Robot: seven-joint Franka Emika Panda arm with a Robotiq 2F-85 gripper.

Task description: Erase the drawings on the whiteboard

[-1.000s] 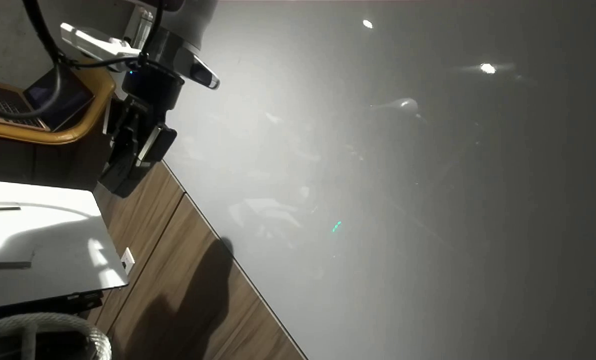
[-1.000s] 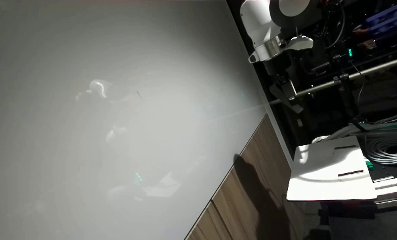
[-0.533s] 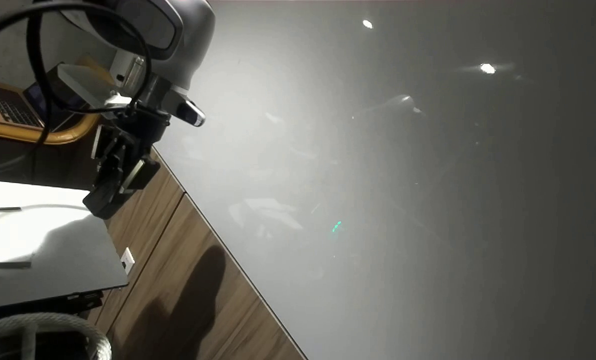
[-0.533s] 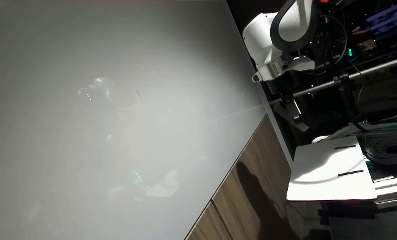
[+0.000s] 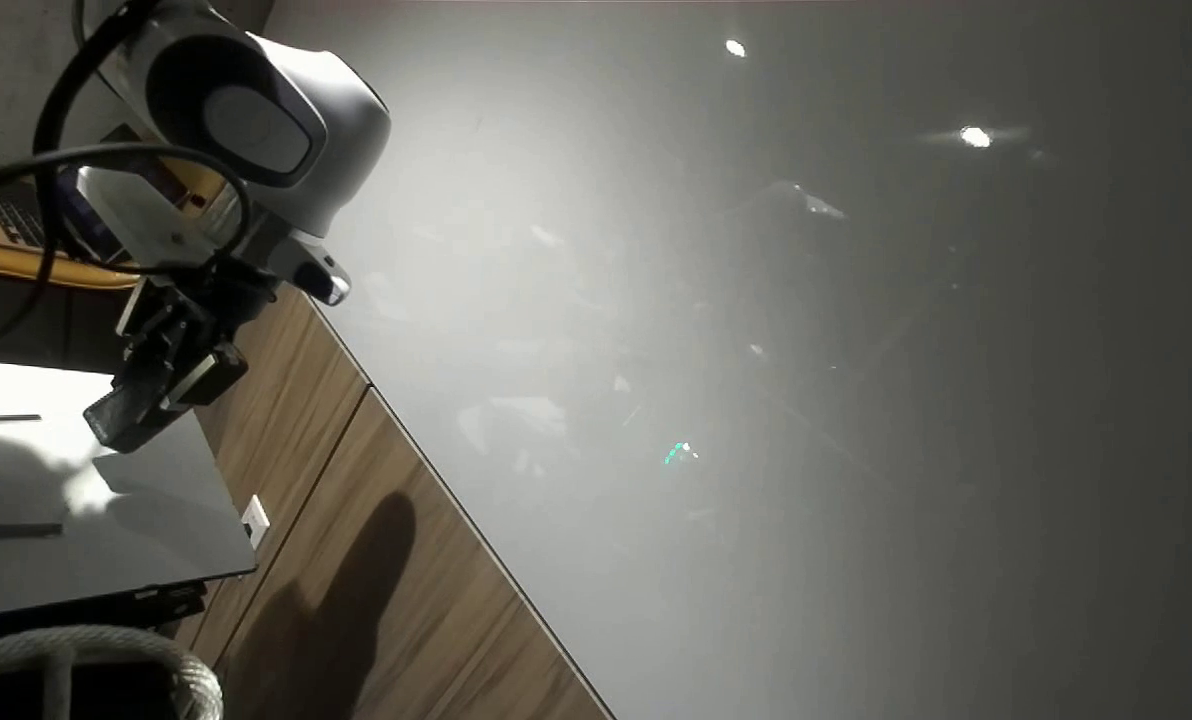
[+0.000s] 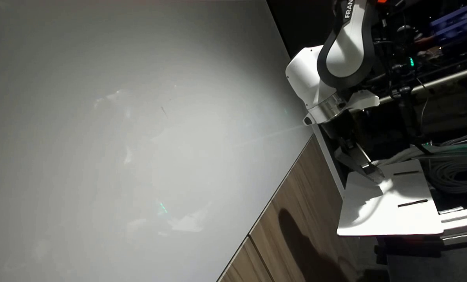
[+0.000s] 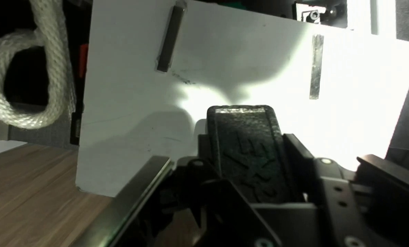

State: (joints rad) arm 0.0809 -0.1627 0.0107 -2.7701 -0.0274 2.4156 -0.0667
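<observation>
One gripper [image 7: 250,145] clamps a dark block [image 7: 242,123] tight, over a white panel [image 7: 122,82]; whether block and panel touch, I can't tell. The whiteboard [image 5: 786,380], glossy and pale grey, fills much of both exterior views, above the wood-grain strip [image 5: 456,590] and apart from the gripper. On it, in an exterior view, the drawings [image 6: 163,111] show as a thin, faint dark stroke.

Dark block [image 7: 246,147] held between jaws, over white panel [image 7: 125,82].
</observation>
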